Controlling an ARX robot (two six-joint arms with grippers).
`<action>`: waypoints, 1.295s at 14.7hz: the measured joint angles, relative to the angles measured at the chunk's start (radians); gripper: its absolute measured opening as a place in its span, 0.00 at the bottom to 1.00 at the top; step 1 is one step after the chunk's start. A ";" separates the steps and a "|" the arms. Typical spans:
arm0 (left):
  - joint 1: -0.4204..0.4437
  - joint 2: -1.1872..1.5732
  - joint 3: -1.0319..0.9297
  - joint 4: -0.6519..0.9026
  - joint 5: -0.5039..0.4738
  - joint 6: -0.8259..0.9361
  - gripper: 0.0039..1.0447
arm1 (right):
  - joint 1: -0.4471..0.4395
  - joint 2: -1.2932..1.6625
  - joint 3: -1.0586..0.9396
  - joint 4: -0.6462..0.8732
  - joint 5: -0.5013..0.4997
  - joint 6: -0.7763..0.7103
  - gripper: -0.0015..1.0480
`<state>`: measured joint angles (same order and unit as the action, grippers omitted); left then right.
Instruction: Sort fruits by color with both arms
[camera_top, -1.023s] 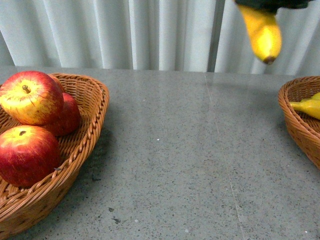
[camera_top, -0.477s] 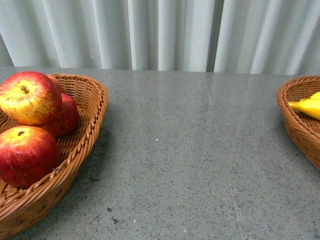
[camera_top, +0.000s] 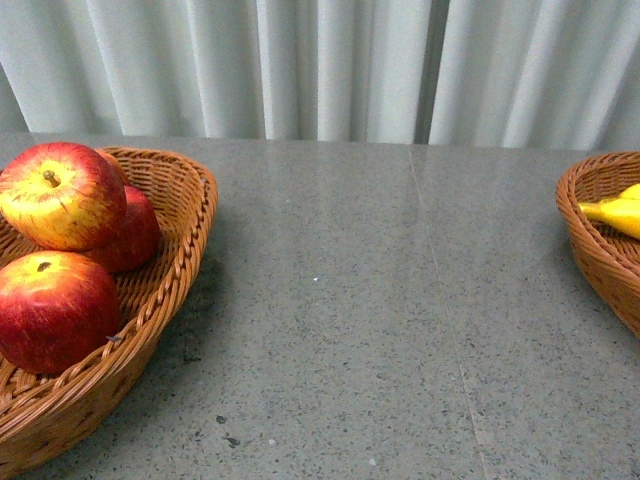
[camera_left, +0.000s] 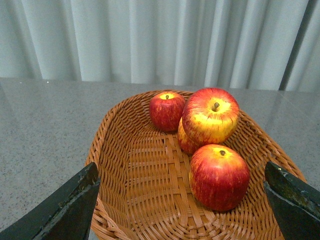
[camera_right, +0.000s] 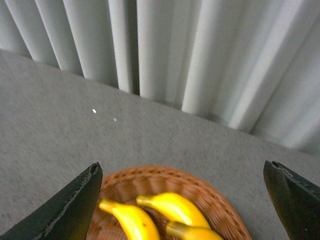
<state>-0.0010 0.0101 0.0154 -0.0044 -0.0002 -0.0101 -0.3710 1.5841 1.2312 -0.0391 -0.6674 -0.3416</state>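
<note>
Along the counter's (camera_top: 360, 330) left edge, a woven basket (camera_top: 175, 290) is holding the red apples (camera_top: 62, 195), which are piled touching one another toward one side; the left wrist view is showing four of them (camera_left: 218, 176), one smaller and set toward the basket's far end. The left tool (camera_left: 182, 200) is hanging above this basket (camera_left: 130, 170) with its two black fingers (camera_left: 67, 210) spread wide apart, gripping nothing. At the counter's right edge a second woven basket (camera_top: 590, 240) is carrying the yellow bananas (camera_top: 615, 210), only partly showing in the front view. The right wrist view is showing three bananas (camera_right: 172, 206) lying side by side in that basket (camera_right: 220, 205). The right tool (camera_right: 182, 200) is hovering over them, its fingers (camera_right: 70, 207) also standing wide apart and empty. Pale pleated curtains (camera_top: 320, 65) are hanging behind the counter's far edge. Neither arm is appearing in the front view.
</note>
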 joint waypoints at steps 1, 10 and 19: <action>0.000 0.000 0.000 0.000 0.000 0.000 0.94 | 0.018 -0.109 -0.108 0.145 -0.023 0.122 0.94; 0.000 0.000 0.000 0.000 0.000 0.000 0.94 | 0.087 -1.261 -1.081 0.226 0.373 0.332 0.02; 0.000 0.000 0.000 0.000 0.000 0.000 0.94 | 0.371 -1.542 -1.188 0.032 0.666 0.334 0.02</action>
<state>-0.0010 0.0101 0.0154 -0.0044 -0.0002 -0.0101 -0.0002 0.0418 0.0433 -0.0074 -0.0013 -0.0074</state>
